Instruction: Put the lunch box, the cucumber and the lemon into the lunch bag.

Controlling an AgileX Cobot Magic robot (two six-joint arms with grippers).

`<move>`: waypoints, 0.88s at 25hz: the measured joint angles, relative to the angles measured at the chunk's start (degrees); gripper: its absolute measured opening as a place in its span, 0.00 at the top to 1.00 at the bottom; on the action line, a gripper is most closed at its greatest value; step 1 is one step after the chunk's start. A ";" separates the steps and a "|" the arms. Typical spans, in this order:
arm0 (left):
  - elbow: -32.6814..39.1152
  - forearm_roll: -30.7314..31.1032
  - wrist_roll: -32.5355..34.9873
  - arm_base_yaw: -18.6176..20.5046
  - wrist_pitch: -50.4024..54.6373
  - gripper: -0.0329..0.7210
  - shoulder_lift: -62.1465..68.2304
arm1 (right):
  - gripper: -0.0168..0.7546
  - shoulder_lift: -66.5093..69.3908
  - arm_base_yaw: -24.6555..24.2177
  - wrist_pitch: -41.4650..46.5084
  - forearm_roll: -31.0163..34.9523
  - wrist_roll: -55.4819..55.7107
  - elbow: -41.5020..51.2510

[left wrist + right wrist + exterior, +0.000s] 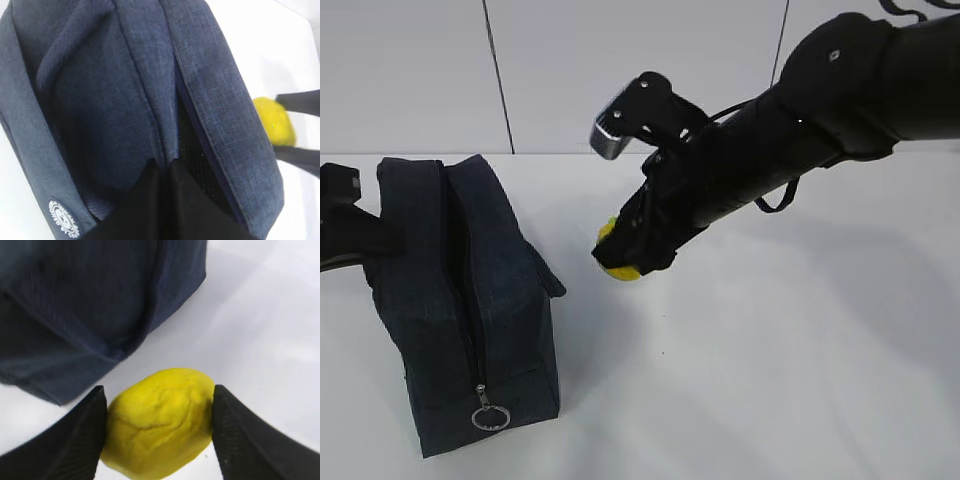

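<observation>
We look down slantwise across the table (790, 370), while both close wrist views share the lunch bag (125, 100) toward nine o'clock.

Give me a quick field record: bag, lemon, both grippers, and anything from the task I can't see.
lunch bag: on the white table, zipper partly open along the top
lemon: between the right gripper fingers, beside the bag, not inside
right gripper: closed on the lemon
left gripper: shut, pinching bag fabric at the opening
lunch box, cucumber: not visible in any view
</observation>
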 joint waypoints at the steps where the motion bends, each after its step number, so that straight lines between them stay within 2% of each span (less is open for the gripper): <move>1: 0.00 0.00 0.00 0.00 0.00 0.96 0.00 | 0.36 -0.66 0.00 -0.13 0.39 2.18 0.00; 5: 0.00 0.00 0.00 0.00 0.00 0.96 0.00 | 0.36 -2.85 0.00 -0.60 4.95 6.74 0.00; 12: 0.00 0.00 0.00 0.00 0.00 0.96 0.00 | 0.36 -7.42 0.00 -1.22 14.04 7.67 0.10; 18: 0.00 0.00 0.00 0.00 0.00 0.96 0.00 | 0.36 -8.57 0.00 0.49 28.93 7.67 0.10; 22: 0.00 0.00 0.00 0.00 0.00 0.96 0.00 | 0.36 -8.57 0.00 3.73 36.23 7.67 0.10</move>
